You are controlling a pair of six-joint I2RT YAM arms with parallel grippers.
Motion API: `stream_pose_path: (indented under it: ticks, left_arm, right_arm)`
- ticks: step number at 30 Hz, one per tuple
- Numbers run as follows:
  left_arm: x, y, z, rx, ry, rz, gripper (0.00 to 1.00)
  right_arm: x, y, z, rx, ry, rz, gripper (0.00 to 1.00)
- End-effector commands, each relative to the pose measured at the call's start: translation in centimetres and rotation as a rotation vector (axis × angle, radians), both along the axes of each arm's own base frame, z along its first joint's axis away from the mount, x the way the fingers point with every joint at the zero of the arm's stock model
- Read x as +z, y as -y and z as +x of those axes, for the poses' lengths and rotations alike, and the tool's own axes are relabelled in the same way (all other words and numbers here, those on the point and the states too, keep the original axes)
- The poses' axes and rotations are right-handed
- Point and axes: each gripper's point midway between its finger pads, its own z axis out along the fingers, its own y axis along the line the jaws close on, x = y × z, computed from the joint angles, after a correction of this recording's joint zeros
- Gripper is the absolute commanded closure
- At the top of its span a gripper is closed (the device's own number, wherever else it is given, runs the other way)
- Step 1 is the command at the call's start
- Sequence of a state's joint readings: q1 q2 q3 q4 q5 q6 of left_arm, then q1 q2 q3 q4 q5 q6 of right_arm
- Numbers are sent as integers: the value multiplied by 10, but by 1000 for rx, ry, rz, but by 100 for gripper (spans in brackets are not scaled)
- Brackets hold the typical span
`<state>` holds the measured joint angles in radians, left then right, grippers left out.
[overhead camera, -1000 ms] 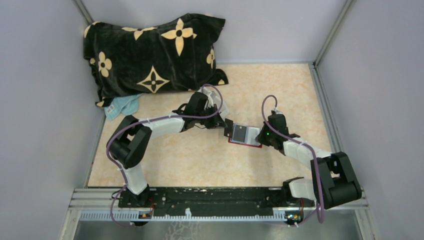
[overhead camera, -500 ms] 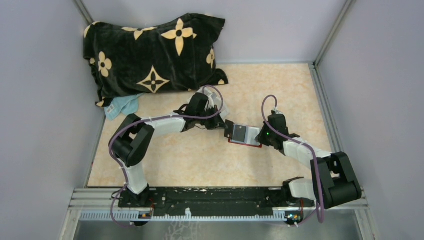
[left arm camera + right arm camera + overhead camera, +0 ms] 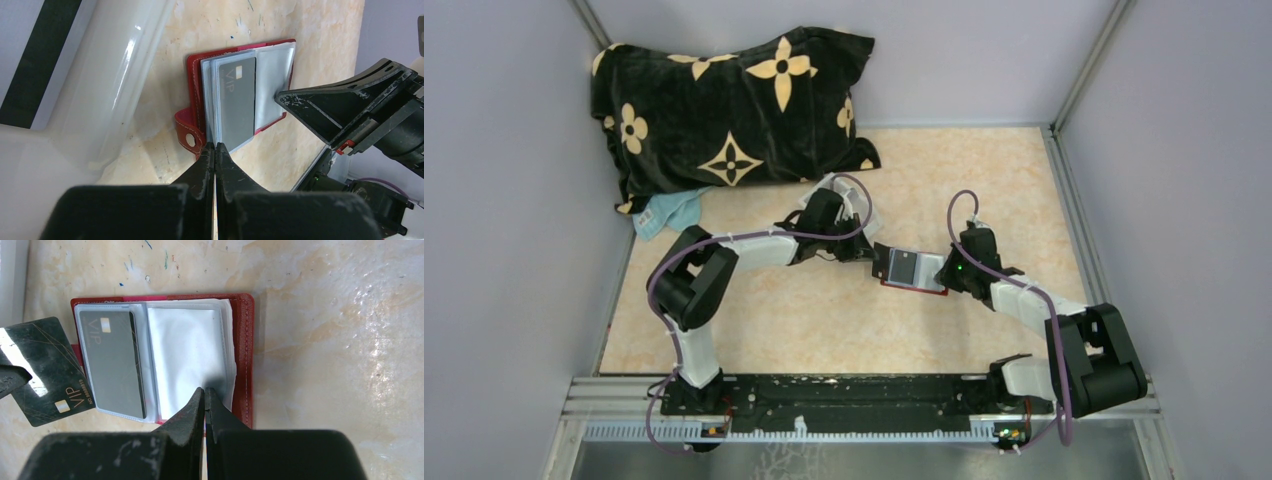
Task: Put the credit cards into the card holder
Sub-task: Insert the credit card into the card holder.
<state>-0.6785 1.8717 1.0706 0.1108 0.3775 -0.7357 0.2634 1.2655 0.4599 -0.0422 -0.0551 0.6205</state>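
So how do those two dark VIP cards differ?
The sleeved card sits in a clear pocket of the card holder; the loose card is outside it, pinched by the left gripper. The sleeved card lies square with the holder; the loose card is tilted. Both are dark, marked VIP, with a pale chip.

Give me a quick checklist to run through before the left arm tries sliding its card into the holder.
1. Left gripper shut on the loose VIP card: ok.
2. Card holder lying open, sleeves face up: ok.
3. A free slot: ok, the empty sleeve beside the stored VIP card.
4. Right gripper steadying the holder: cannot tell. Its shut tips are over the empty sleeve, but contact is unclear.
5. Loose VIP card lined up with the empty sleeve: not ok. It is tilted and mostly beyond the holder's edge, on the stored card's side.
6. Sleeve mouth open: cannot tell.
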Motion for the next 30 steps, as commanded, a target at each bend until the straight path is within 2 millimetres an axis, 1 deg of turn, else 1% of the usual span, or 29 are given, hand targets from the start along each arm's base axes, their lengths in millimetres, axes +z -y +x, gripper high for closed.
stream_pose_path:
  ticks: [1,9,17,30]
  left_arm:
    - [1,6,4,-15,25,4,100]
    - [3,9,5,-21,25,-4,100]
    - [11,12,7,-26,29,-12,100]
    - [6,13,4,-25,9,-15,100]
  right_arm:
    - [-8,2,-5,11,-32,-12,100]
    - [-9,2,-4,13,-36,-13,100]
    - [-9,1,-3,13,-36,-13,100]
    - [-11,1,-4,14,-39,-12,100]
